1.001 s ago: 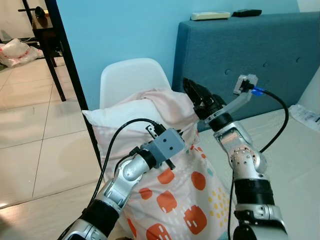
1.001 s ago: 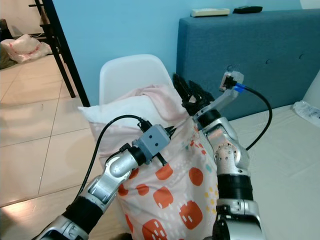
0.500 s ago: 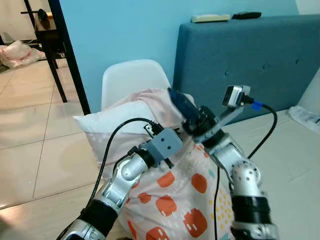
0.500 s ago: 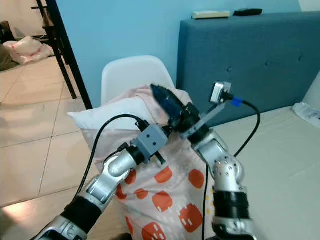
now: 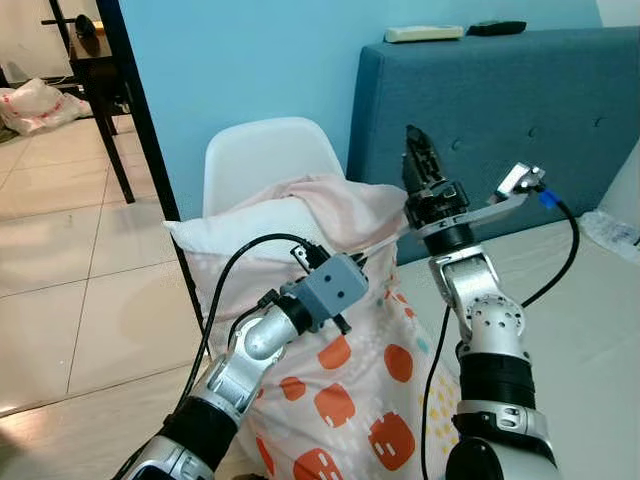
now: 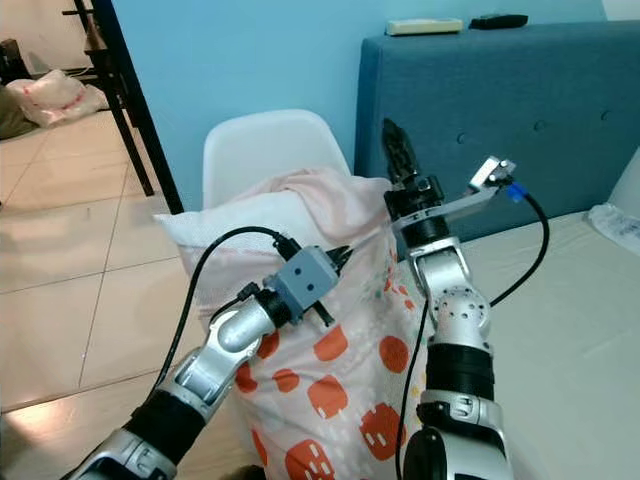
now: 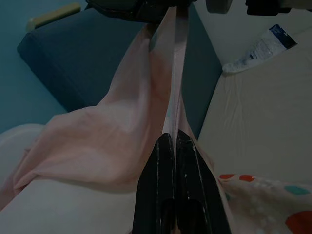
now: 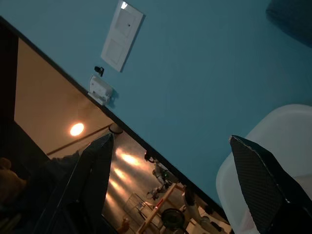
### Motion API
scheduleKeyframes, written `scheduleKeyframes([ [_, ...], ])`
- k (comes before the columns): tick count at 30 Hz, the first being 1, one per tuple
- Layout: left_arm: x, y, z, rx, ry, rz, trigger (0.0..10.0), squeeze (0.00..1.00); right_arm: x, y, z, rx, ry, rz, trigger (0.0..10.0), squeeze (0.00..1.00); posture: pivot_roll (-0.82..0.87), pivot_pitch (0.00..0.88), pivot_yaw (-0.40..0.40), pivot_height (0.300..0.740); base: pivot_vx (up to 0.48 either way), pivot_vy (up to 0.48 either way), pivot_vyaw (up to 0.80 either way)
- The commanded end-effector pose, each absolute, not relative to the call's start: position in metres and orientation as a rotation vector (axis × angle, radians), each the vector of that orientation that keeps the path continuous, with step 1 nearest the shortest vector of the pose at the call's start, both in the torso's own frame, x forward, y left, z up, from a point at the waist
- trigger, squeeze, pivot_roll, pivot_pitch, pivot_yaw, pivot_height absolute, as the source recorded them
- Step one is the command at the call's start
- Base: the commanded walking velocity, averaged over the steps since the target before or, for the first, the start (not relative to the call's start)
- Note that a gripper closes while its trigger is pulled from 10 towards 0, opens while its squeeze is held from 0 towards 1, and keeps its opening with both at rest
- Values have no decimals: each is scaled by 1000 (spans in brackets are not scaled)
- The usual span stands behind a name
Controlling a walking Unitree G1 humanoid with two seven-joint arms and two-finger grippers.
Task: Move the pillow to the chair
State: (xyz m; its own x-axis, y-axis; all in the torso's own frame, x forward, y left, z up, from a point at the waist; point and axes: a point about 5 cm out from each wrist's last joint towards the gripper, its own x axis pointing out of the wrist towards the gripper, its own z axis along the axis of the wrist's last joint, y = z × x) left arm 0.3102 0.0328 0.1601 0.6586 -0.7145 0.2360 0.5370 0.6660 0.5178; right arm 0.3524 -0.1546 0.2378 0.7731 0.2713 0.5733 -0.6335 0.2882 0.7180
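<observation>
Fingers of the left gripper (image 7: 174, 141) pinch a fold of the pillow (image 7: 102, 141), centre frame in the left wrist view. Head views: the pillow rests against the white chair (image 5: 262, 160) at centre; the right gripper (image 5: 418, 160), on its top edge half a second ago, now points up with cloth stretched taut to its base, forearm upright. Right wrist view: fingers spread wide, nothing between them.
</observation>
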Motion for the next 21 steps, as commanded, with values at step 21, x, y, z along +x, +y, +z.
scheduleKeyframes([
  [21, 310, 40, 144, 454, -372, -722, 0, 0, 289, -96, 239, 859, -271, 1304, 10000, 0, 111, 0, -15, 611, 0, 0, 0],
])
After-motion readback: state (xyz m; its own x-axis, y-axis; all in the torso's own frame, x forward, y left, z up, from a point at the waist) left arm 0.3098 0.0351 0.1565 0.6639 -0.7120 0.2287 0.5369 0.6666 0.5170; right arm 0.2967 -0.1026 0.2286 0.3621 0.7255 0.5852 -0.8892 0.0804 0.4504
